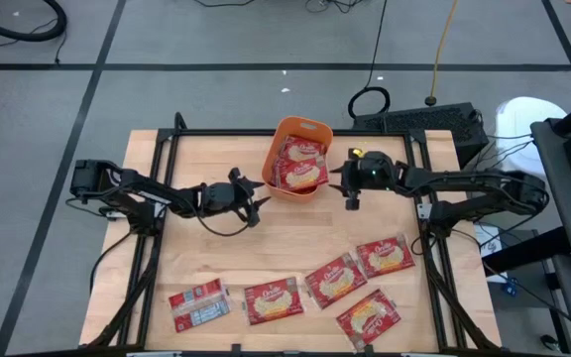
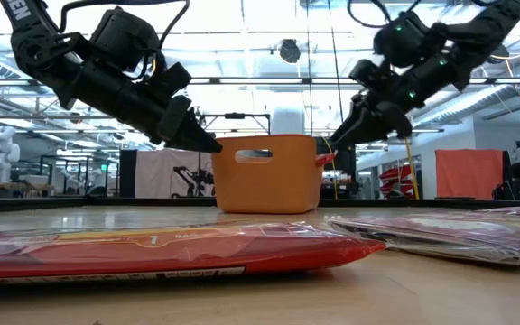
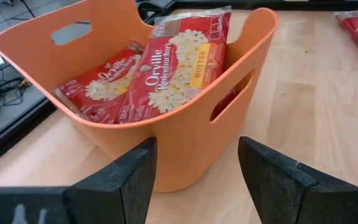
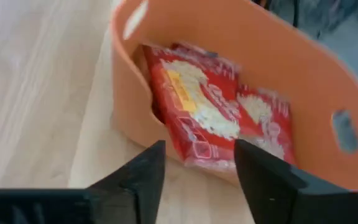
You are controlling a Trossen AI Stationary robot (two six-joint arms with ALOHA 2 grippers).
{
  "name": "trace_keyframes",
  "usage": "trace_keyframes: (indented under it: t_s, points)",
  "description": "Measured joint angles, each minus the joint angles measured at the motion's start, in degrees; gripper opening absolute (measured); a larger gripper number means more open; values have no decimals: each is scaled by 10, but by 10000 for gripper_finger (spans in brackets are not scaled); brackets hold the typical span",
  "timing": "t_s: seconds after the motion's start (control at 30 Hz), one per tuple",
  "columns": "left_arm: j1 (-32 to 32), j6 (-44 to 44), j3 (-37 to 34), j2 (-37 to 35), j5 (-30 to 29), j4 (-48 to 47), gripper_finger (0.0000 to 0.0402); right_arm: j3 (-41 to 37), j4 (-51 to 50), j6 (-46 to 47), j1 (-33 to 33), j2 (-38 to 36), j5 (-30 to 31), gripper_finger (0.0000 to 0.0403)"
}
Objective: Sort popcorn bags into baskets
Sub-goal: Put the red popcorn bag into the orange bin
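Popcorn bags (image 1: 300, 164) in orange basket (image 1: 300, 129), five bags (image 1: 330, 281) on table (image 1: 295, 233)

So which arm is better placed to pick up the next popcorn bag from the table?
Probably the right. Both grippers, left and right, hang open and empty beside the orange basket, but three of the five loose bags, like this one, lie toward the right arm's side.

Orange bin (image 1: 299, 159) flanked closely by left gripper (image 1: 257, 199) and right gripper (image 1: 348, 188); bare table (image 1: 295, 238) lay open mid-table.
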Motion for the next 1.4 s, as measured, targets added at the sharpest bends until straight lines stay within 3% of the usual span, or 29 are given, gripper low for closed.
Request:
trace_keyframes:
  t_s: [0.27,0.47,0.6,0.93,1.4]
  points:
    - [1,-2,0,0,0,0,230,-114,222,-183,11,-6,1,196]
    - [1,-5,0,0,0,0,230,-165,333,-223,11,1,-9,182]
    - [1,-5,0,0,0,0,230,-142,334,-259,24,29,-9,181]
    - [1,4,0,0,0,0,230,-116,304,-425,32,88,80,161]
    - [27,5,0,0,18,-2,230,-111,339,-388,21,134,31,48]
